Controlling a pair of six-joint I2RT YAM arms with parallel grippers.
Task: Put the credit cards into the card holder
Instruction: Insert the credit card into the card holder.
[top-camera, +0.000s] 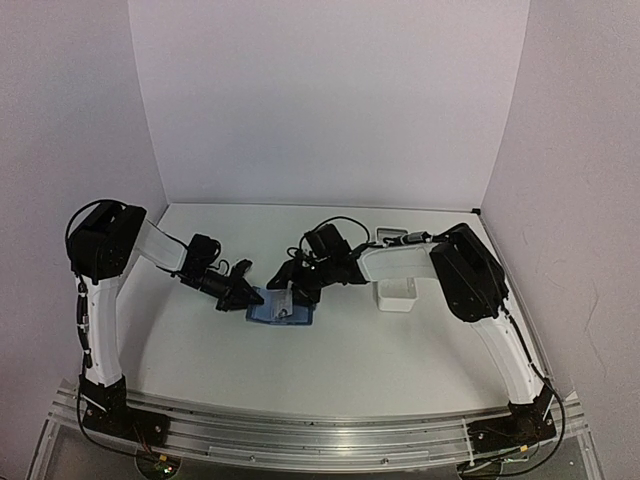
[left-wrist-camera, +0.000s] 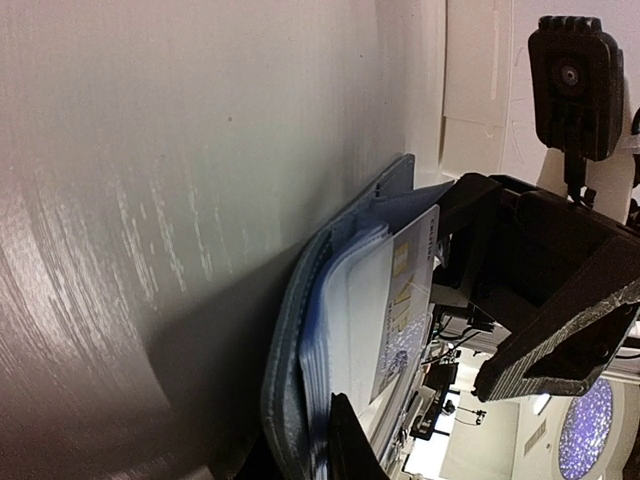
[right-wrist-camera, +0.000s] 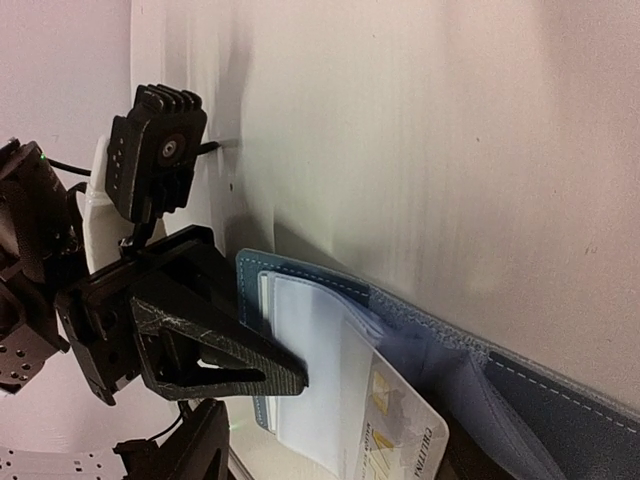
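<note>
The blue card holder (top-camera: 282, 308) lies open at mid-table, its clear sleeves fanned out (left-wrist-camera: 345, 330). My left gripper (top-camera: 243, 296) grips its left edge: one finger (left-wrist-camera: 355, 450) lies on top of the sleeves and the other sits under the cover. It also shows in the right wrist view (right-wrist-camera: 230, 355). My right gripper (top-camera: 291, 289) comes from the right and is open at a pale credit card (right-wrist-camera: 405, 425) with a gold chip. The card's far end lies among the sleeves (left-wrist-camera: 408, 285). No other card shows.
A small white tray (top-camera: 397, 300) stands just right of the card holder, under the right forearm. White walls close off the back and both sides. The two wrists sit close together over the holder.
</note>
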